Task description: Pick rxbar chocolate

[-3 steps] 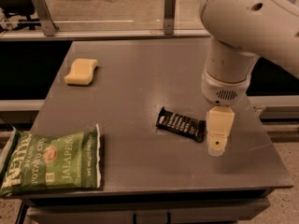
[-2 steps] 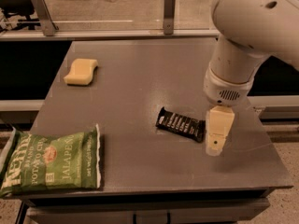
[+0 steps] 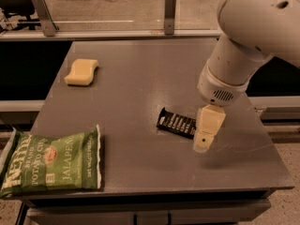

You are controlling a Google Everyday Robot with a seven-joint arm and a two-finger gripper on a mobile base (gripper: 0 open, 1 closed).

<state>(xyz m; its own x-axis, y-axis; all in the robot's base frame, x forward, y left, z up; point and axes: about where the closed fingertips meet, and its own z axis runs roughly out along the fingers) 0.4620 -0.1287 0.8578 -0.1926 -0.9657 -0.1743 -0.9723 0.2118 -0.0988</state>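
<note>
The rxbar chocolate is a small flat black wrapper with rows of white lettering. It lies on the grey table, right of the middle. My gripper hangs from the big white arm at the bar's right end. Its cream finger covers that end of the bar and its tip reaches down toward the table.
A large green potato chip bag lies at the table's front left corner and overhangs the edge. A pale yellow wavy-edged sponge sits at the back left. A rail with metal posts runs behind the table.
The gripper has shifted slightly to the left and reaches further over the bar's right end. The gripper stays at the bar's right end. The bar has not moved.
</note>
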